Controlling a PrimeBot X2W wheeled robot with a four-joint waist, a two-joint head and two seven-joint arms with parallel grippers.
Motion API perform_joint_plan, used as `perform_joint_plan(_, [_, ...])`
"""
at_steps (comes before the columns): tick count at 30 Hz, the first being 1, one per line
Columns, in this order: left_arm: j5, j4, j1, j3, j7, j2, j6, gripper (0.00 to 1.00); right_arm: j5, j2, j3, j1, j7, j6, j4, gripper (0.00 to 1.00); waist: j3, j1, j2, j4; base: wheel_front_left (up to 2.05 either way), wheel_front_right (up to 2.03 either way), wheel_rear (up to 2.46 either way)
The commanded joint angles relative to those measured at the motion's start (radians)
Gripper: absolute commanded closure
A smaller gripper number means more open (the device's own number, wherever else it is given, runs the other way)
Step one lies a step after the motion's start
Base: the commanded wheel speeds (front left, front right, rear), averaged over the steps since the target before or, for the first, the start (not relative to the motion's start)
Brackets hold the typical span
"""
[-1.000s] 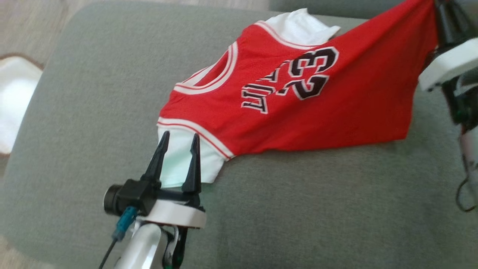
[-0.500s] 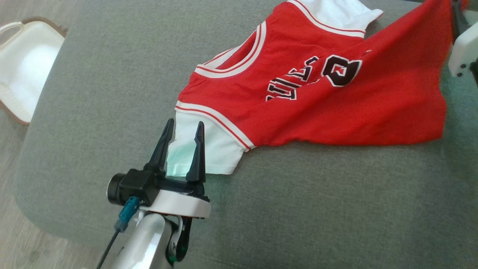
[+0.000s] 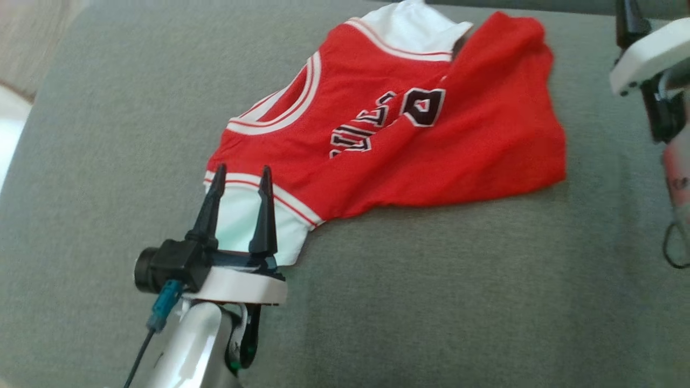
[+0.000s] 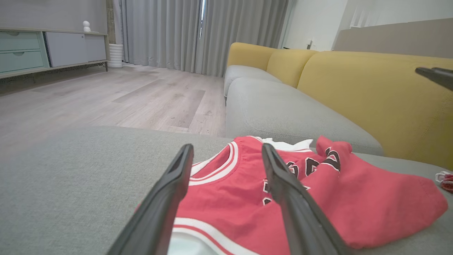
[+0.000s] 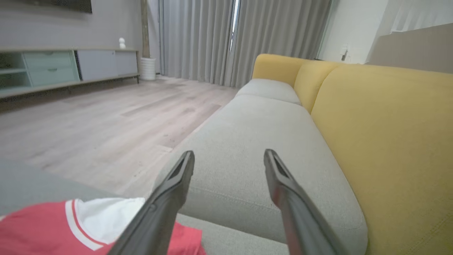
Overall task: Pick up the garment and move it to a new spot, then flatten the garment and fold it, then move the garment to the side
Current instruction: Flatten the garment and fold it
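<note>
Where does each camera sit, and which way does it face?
Head view: on the head, facing down at the red-and-white fabric jersey on the grey fabric cushion; open left gripper and right arm show.
Left wrist view: low over the cushion, facing across the jersey; own fingers.
Right wrist view: facing along the grey sofa seat; open right gripper.
Shared: both wrist views face the yellow sofa backrest and grey curtains.

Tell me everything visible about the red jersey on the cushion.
The jersey is thin red fabric with white-and-red striped trim at neck and armholes, white sleeves, and black white-edged lettering. It lies rumpled on the grey cushion, its lower part folded diagonally over the print, hiding part of it. The left gripper hovers open over the near white sleeve; whether it touches cannot be told.
</note>
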Motion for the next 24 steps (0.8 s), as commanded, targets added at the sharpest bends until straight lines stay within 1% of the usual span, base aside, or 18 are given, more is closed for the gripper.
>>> perform_joint_plan(1, [0.009,-0.038,-0.021,0.04,-0.01,0.005,-0.003,0.0,0.014,0.021,0.005,0.009,-0.019,0.007,-0.052,0.0,-0.033,0.0,0.0,-0.034,0.0,0.0,0.0])
perform_joint_plan(7, [0.021,-0.05,0.009,0.068,-0.01,0.005,-0.007,0.0,0.05,0.09,-0.039,0.159,-0.043,0.007,-0.23,0.0,-0.092,0.0,0.0,-0.086,0.0,0.0,0.0])
perform_joint_plan(13, [0.029,-0.055,0.047,0.087,-0.01,0.005,-0.012,0.0,0.017,0.193,-0.118,0.401,-0.046,0.007,-0.457,0.0,-0.141,0.0,0.0,-0.117,0.0,0.0,0.0])
perform_joint_plan(16, [0.035,-0.055,0.063,0.089,-0.01,0.005,-0.019,0.0,0.001,0.246,-0.159,0.537,-0.046,0.007,-0.542,0.0,-0.159,0.0,0.0,-0.126,0.0,0.0,0.0])
perform_joint_plan(20, [0.044,-0.05,0.088,0.095,-0.01,0.005,-0.027,0.0,-0.009,0.278,-0.175,0.694,-0.046,0.007,-0.593,0.0,-0.182,0.0,0.0,-0.136,0.0,0.0,0.0])
perform_joint_plan(24, [0.051,-0.045,0.107,0.098,-0.01,0.005,-0.035,0.0,0.008,0.286,-0.181,0.797,-0.046,0.007,-0.609,0.0,-0.189,0.0,0.0,-0.139,0.0,0.0,0.0])
